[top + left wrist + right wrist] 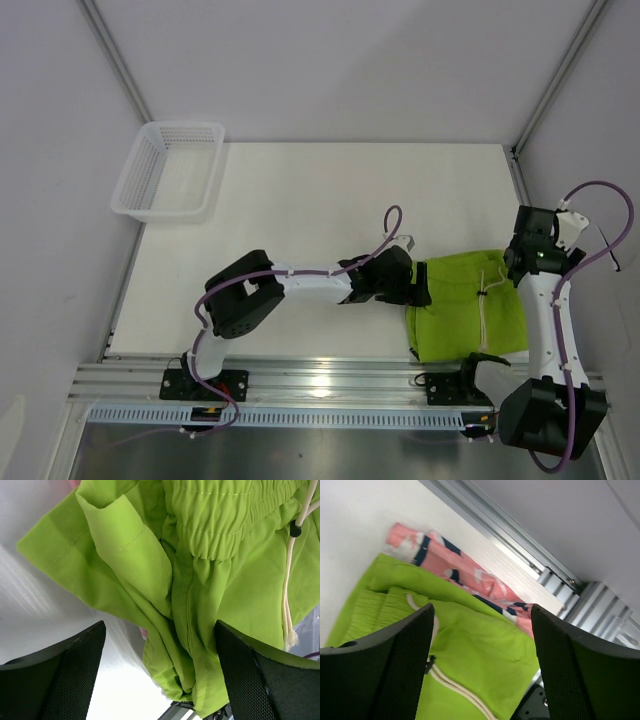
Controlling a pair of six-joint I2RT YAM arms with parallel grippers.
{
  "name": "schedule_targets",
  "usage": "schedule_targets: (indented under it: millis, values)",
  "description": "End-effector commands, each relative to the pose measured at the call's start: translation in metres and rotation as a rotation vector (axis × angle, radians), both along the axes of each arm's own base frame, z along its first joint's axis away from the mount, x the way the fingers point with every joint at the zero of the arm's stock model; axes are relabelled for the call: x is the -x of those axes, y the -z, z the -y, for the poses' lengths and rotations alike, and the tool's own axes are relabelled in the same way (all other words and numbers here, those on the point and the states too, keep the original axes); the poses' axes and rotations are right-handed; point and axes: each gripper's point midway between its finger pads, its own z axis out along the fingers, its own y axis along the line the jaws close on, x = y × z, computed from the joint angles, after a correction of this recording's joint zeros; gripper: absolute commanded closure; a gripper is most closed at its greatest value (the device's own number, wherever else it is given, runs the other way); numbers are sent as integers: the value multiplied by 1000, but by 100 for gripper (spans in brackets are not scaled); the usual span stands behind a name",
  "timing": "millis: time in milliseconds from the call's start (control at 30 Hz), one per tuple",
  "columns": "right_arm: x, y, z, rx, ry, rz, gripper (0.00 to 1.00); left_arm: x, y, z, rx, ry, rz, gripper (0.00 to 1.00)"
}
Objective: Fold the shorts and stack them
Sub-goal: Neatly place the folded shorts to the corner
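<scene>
Top external view shows the lime green shorts (465, 305) lying folded at the near right corner of the bench (300, 200), between both arms. Over them the left gripper (160, 627) stands wide, holding nothing; the right gripper (481, 611) is likewise wide and empty. The pink printed shorts (460, 565) lie beneath, showing along one edge. A white drawstring (287, 595) trails across the green fabric.

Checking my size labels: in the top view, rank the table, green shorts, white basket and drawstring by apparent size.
1. table
2. green shorts and white basket: look alike, not ranked
3. drawstring
</scene>
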Motion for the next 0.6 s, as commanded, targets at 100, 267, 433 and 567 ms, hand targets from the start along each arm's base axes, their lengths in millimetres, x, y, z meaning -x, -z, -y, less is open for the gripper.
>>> schedule_targets:
  millis: [100,267,433,567]
  values:
    - [-28,-30,-29,-114,-172,167,20,-20,-35,-8,80,-24,62,6]
    - [-41,-18,-60,-250,-305,189,14,-25,-53,-5,117,-19,98,1]
    - [-48,-14,-76,-318,-378,208,17,-34,-70,2,199,-19,155,1]
    - [-49,-4,-82,-336,-408,203,17,-31,-64,12,246,13,110,1]
